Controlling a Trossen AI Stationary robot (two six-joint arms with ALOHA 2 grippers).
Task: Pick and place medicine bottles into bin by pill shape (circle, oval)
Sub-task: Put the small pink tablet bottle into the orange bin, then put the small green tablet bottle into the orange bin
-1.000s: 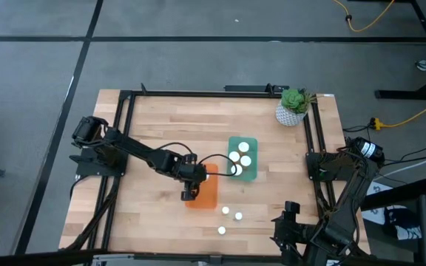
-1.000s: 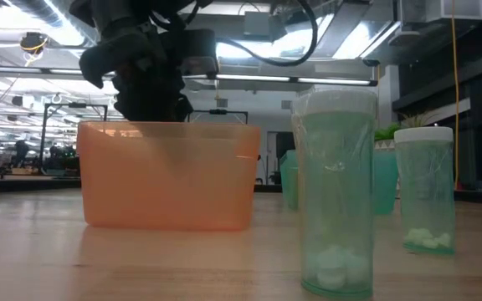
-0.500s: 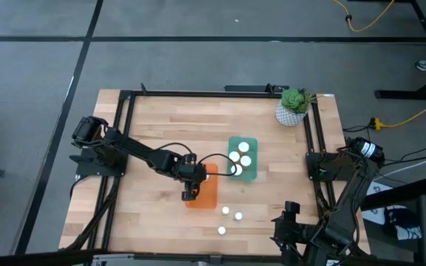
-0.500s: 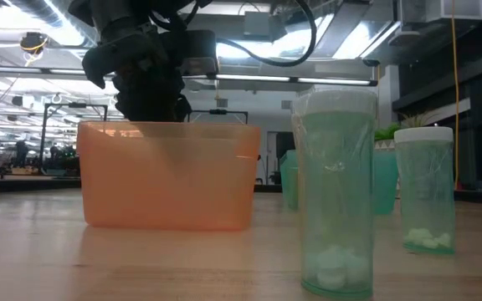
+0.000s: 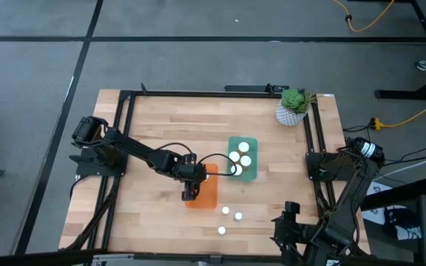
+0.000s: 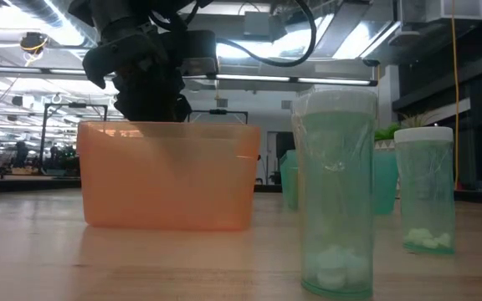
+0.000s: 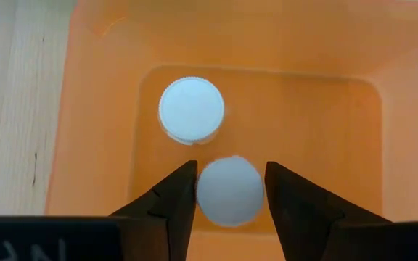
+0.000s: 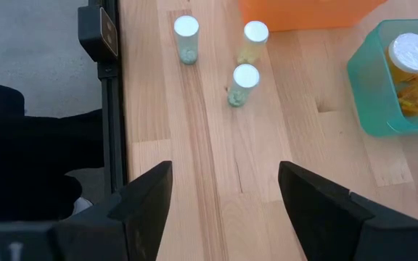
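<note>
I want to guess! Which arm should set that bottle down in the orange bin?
Left. Its hand already holds a bottle over the orange bin. The right hand waits far off.

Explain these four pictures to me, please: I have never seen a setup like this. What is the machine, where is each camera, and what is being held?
Two dark robot arms work at a wooden table. One camera looks straight down, one sits at table-top height, and one rides on each wrist. On the table stand an orange bin, a teal bin already containing white-capped bottles, three loose medicine bottles and a potted plant. The left gripper hangs inside the orange bin, its fingers either side of a white-capped bottle, beside another bottle; whether it grips is unclear. The right gripper waits open at the table's near right edge.
</note>
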